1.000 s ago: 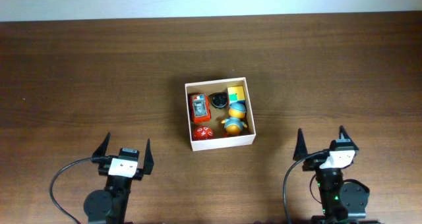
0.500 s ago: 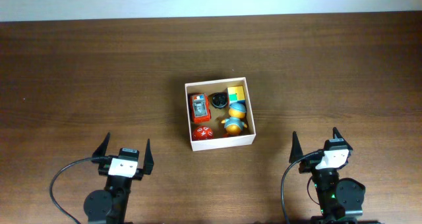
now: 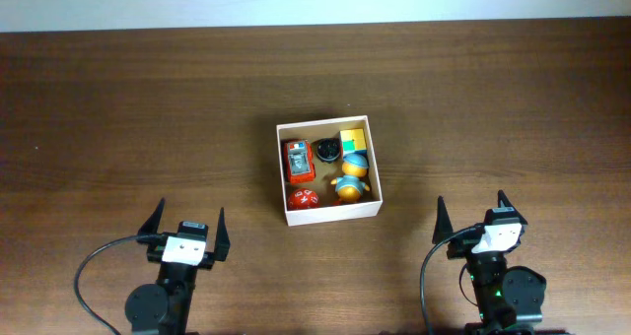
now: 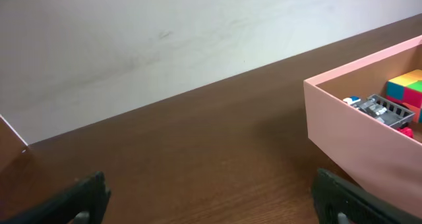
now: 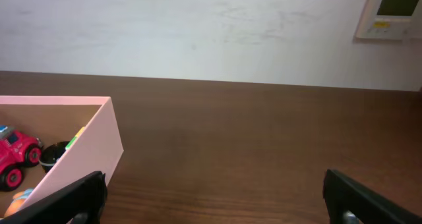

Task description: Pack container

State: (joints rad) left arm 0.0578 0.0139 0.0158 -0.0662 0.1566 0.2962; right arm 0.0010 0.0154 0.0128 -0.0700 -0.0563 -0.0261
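The container (image 3: 330, 213), a square shallow white-walled box, sits at the table's middle. It holds a red toy car (image 3: 298, 160), a black round piece (image 3: 326, 151), a yellow-green-blue cube (image 3: 353, 140), an orange and blue figure (image 3: 351, 180) and a red round toy (image 3: 304, 200). My left gripper (image 3: 185, 225) is open and empty near the front left edge. My right gripper (image 3: 476, 213) is open and empty near the front right. The container also shows at the right of the left wrist view (image 4: 349, 128) and at the left of the right wrist view (image 5: 99, 141).
The dark wood table (image 3: 148, 108) runs to a white wall at the back. A white wall panel (image 5: 390, 13) shows at the top right of the right wrist view. Black cables (image 3: 94, 266) trail from the arm bases.
My right gripper has shifted slightly to the left. The left arm and the container's contents have not moved.
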